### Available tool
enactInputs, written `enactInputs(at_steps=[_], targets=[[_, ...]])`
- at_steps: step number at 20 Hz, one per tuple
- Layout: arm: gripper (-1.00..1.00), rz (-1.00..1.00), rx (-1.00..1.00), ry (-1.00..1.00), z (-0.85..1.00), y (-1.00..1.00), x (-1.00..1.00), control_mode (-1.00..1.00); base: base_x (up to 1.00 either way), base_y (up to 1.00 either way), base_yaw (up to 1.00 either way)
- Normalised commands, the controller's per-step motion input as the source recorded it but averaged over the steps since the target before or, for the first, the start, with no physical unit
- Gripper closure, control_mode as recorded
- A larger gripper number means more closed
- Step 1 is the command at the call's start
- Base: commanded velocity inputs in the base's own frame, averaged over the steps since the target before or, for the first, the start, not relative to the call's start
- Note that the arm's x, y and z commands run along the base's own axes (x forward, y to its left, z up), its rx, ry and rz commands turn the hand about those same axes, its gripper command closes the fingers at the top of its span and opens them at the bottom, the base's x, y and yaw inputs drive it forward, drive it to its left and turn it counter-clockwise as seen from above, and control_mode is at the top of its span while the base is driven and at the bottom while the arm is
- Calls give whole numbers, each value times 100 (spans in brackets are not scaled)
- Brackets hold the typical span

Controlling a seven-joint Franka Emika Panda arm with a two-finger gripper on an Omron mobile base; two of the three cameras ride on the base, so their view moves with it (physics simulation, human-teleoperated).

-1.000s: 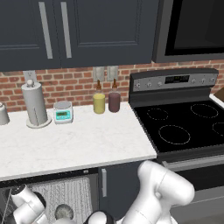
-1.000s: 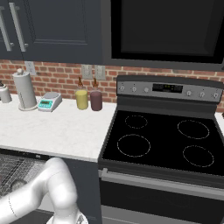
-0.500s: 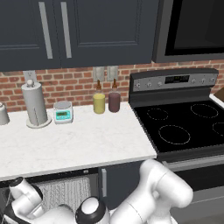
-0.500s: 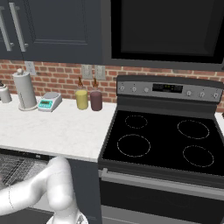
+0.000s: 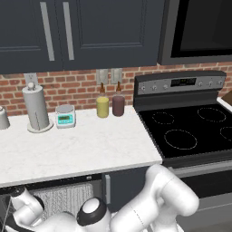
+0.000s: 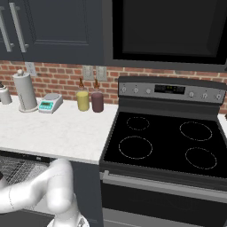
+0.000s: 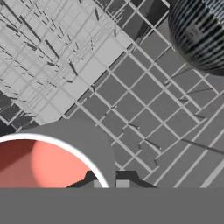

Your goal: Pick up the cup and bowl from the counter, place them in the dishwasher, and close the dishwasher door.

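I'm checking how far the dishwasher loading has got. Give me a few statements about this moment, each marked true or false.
1. The cup sits low in the hand view, its red-pink inside showing. True.
2. The bowl lies on the white wire rack. True.
3. The cup stands on the counter by the paper towel roll. False: it is over the rack.
4. The gripper is wide open. False: it is shut.
5. The yellow bottle is left of the maroon one. True.
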Motion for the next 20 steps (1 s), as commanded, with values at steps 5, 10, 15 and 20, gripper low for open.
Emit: enactInputs(at_steps=[5, 10, 15, 20], targets=[[100, 0, 0, 0, -68, 2, 0, -100, 0, 0, 0], [100, 0, -3, 0, -68, 0, 0, -100, 0, 0, 0], [100, 0, -1, 0, -24, 1, -1, -100, 0, 0, 0], [-100, 0, 0, 0, 0, 0, -4, -100, 0, 0, 0]])
